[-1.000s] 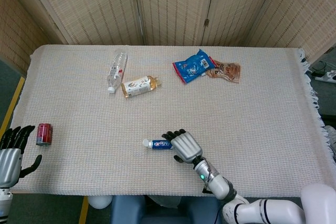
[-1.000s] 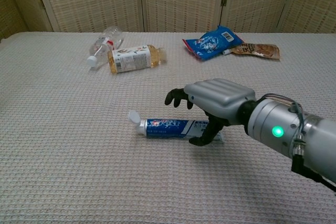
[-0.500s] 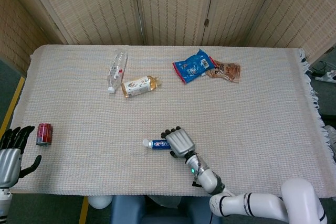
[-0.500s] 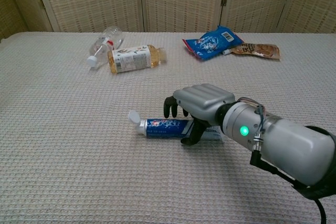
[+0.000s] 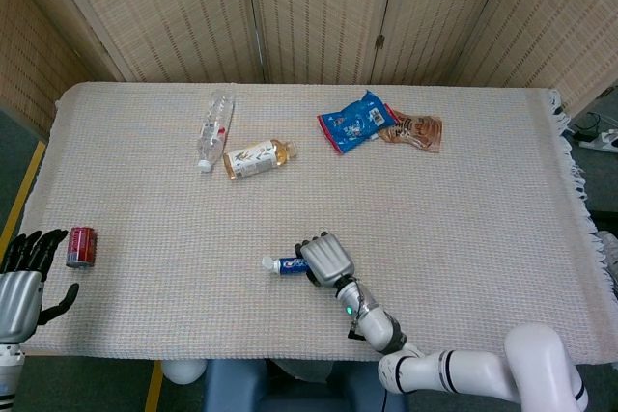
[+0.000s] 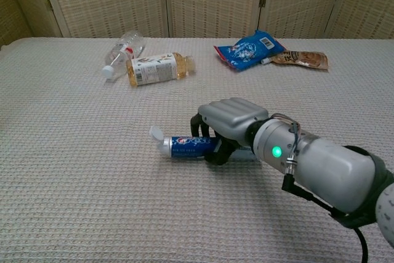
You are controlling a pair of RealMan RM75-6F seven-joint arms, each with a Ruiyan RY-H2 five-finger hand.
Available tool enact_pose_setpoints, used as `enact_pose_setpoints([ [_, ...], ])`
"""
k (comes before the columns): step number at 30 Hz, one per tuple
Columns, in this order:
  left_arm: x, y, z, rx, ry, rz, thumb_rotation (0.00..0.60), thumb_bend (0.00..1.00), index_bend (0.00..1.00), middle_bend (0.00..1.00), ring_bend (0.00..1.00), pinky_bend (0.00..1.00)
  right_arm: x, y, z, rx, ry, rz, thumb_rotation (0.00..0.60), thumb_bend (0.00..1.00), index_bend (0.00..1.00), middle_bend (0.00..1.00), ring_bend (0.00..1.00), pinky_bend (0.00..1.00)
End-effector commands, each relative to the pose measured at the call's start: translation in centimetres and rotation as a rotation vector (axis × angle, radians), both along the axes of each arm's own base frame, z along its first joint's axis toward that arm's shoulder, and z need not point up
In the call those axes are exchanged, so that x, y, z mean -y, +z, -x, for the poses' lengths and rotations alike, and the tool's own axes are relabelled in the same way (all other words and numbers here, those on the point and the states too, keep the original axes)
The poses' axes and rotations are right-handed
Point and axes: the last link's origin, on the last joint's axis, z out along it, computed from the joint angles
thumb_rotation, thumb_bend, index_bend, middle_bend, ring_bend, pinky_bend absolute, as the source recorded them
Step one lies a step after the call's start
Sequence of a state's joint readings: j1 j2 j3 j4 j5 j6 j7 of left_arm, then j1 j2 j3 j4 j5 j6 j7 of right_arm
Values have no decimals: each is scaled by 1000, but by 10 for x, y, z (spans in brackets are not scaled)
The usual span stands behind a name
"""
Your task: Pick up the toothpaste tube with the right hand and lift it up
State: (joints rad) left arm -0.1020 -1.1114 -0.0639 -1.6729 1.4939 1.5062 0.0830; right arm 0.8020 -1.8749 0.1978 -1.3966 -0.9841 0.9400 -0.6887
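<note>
The toothpaste tube [image 5: 284, 264] [image 6: 186, 145] is blue and white with a flipped-open white cap, and lies near the table's front edge, cap end pointing left. My right hand [image 5: 326, 259] [image 6: 231, 121] covers part of the tube's right half, with its dark fingers curled over the far side and the thumb under the near side, so it grips the tube. The tube's tail pokes out to the right below the wrist. The cap end looks barely off the cloth. My left hand [image 5: 21, 282] hangs at the table's front left corner, fingers spread and holding nothing.
A red can [image 5: 81, 246] stands next to my left hand. At the back lie a clear bottle [image 5: 214, 127], a tea bottle [image 5: 257, 158] [image 6: 154, 69], a blue snack bag [image 5: 355, 121] and a brown packet [image 5: 417, 129]. Woven screens stand behind the table.
My right hand has slid left along the tube and curled its fingers around it. The tube has barely moved. The left hand has not moved.
</note>
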Motion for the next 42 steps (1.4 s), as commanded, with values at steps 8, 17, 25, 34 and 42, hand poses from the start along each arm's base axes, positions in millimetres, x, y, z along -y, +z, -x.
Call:
enact_pose_setpoints([
  [8, -32, -20, -41, -48, -255, 93, 600, 393, 226, 263, 249, 53, 9, 46, 5, 154, 63, 46, 600, 792, 619, 545, 574, 572],
  [17, -73, -55, -94, -129, -505, 244, 600, 607, 245, 590, 582, 506, 21, 66, 17, 318, 124, 111, 600, 828, 640, 560, 612, 642],
  [25, -89, -87, -137, -257, -624, 305, 600, 667, 204, 778, 726, 632, 25, 67, 24, 377, 155, 141, 600, 831, 640, 560, 621, 658],
  [34, -90, -107, -173, -295, -683, 343, 600, 695, 132, 790, 734, 634, 27, 61, 23, 403, 160, 136, 600, 834, 640, 561, 626, 659],
  [42, -87, -115, -188, -318, -716, 358, 600, 697, 123, 790, 734, 634, 24, 58, 11, 421, 176, 121, 600, 850, 640, 561, 627, 658],
])
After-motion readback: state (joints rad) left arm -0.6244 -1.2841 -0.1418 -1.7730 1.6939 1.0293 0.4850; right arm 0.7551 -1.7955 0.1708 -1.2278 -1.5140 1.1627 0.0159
